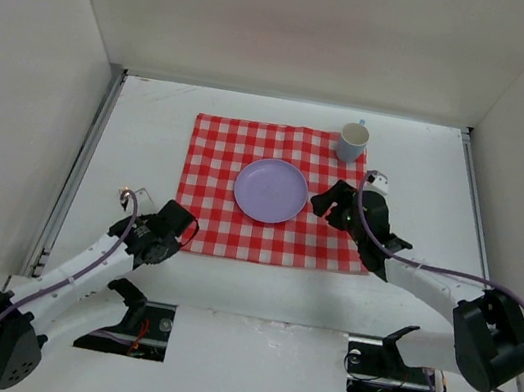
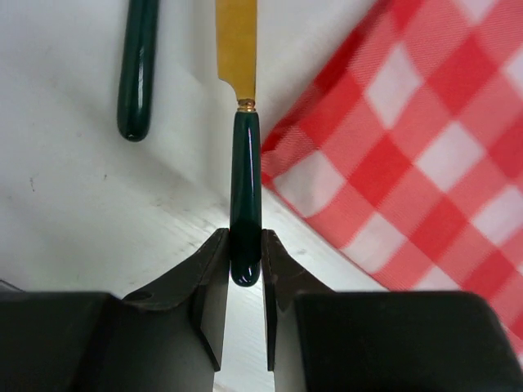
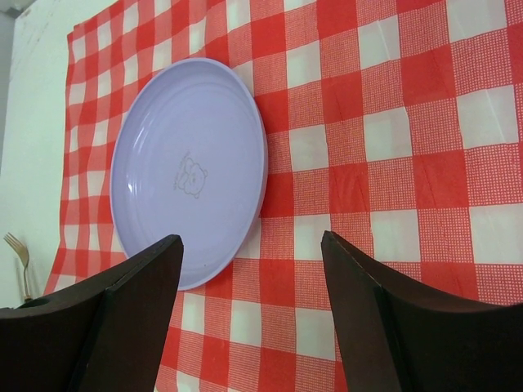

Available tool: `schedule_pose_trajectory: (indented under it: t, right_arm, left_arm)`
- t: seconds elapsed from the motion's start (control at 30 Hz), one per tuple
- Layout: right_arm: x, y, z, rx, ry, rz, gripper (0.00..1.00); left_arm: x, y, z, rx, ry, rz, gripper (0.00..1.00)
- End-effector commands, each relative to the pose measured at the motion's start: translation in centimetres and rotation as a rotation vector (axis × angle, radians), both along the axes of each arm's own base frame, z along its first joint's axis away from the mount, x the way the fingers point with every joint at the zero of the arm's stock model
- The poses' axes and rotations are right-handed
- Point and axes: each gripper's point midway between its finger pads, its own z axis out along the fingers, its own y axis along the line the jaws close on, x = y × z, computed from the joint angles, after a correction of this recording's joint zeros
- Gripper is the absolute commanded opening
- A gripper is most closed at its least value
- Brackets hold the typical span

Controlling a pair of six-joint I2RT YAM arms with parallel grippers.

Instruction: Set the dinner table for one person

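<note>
My left gripper is shut on the end of a knife with a dark green handle and a gold blade, low over the white dinner table, just left of the red-and-white checked cloth. In the top view this gripper is at the cloth's near left corner. A lilac plate lies in the middle of the cloth. My right gripper is open and empty above the cloth, just right of the plate. A pale blue cup stands at the cloth's far right corner.
A second dark green handle lies on the table left of the knife. Gold fork tines show at the left edge of the right wrist view, off the cloth. White walls enclose the table, with metal rails along its sides.
</note>
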Motion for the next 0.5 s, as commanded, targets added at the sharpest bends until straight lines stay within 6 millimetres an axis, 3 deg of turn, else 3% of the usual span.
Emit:
schedule_pose_trajectory:
  t: [0.0, 0.23, 0.37, 0.47]
  right_arm:
    - [0.8, 0.5, 1.5, 0.045, -0.048, 0.004, 0.75]
    - [0.8, 0.1, 1.9, 0.058, -0.057, -0.007, 0.75]
    - [0.9, -1.1, 2.6, 0.066, -0.086, -0.051, 0.75]
    - [1.1, -2.6, 3.0, 0.065, -0.106, -0.117, 0.74]
  left_arm:
    - [1.7, 0.1, 4.5, 0.061, -0.100, -0.029, 0.02]
    - [5.3, -3.1, 10.1, 0.157, -0.240, -0.173, 0.02]
    - [8.8, -9.1, 13.0, 0.132, -0.346, -0.336, 0.02]
    - [11.1, -15.6, 14.3, 0.066, -0.404, -0.479, 0.02]
